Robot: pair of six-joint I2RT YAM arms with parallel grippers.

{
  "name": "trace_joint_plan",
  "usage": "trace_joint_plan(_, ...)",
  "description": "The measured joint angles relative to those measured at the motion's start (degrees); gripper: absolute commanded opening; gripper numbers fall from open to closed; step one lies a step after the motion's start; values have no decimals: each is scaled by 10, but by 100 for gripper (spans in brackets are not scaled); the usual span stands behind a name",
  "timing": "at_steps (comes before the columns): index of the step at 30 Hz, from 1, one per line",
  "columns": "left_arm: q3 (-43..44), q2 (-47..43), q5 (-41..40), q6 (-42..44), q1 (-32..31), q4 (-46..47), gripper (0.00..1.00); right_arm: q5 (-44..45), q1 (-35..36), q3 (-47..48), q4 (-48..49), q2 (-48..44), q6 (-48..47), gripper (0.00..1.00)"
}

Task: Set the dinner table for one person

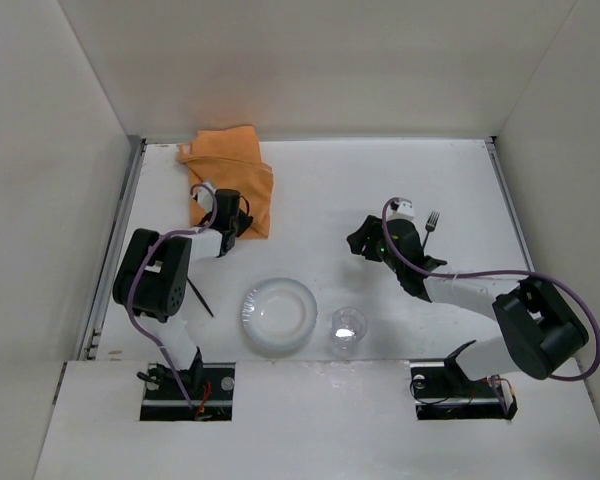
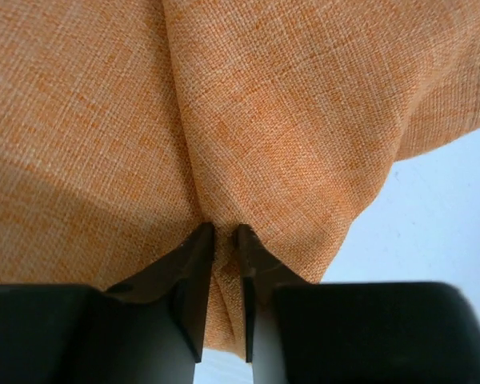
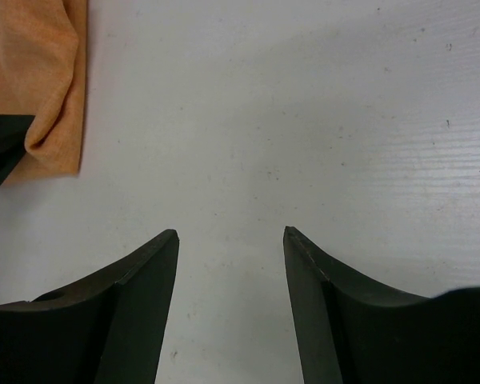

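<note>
One large flat matte white rectangular tabletop (image 1: 380,180), the dinner table, fills the floor of the top view. It is edged by plain white walls (image 1: 330,70) on the far, left and right sides. Close up in the right wrist view its surface is faintly streaked with a few dark specks.

Count on the tabletop:
- One orange woven cloth placemat (image 1: 230,170), rumpled and folded over itself, in the far left corner. The weave is coarse and clearly visible in the left wrist view.
- One round white plate (image 1: 278,315) with a raised rim, smooth, near the front edge, left of centre.
- One clear round drinking glass (image 1: 347,332), upright, just beside the plate's right side. I cannot tell whether they touch.
- One small silver metal fork (image 1: 431,220), tines toward the far wall, its handle partly hidden by the right arm.
- One thin dark rod-like item (image 1: 201,299) beside the left arm. It is too small to identify.

Two arms, black and white, each with one purple cable.

The left gripper (image 2: 222,232) is at the placemat's near edge. Its jaws are nearly together, pinching a raised fold of the cloth between the tips.

The right gripper (image 3: 230,234) is over bare tabletop right of centre, well apart from the placemat. Its jaws are spread wide with nothing between them.
</note>
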Motion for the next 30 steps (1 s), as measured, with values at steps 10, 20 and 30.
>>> trace_joint_plan(10, -59, -17, 23, -4, -64, 65, 4, 0, 5, 1, 0, 8, -2, 64)
trace_joint_plan(20, -130, -113, 37, 19, -170, 33, 12, -62, 20, 36, 23, 56, 5, 71)
trace_joint_plan(30, -177, -269, 28, 41, -167, 2, 40, -131, 35, 223, 37, 249, 44, 73)
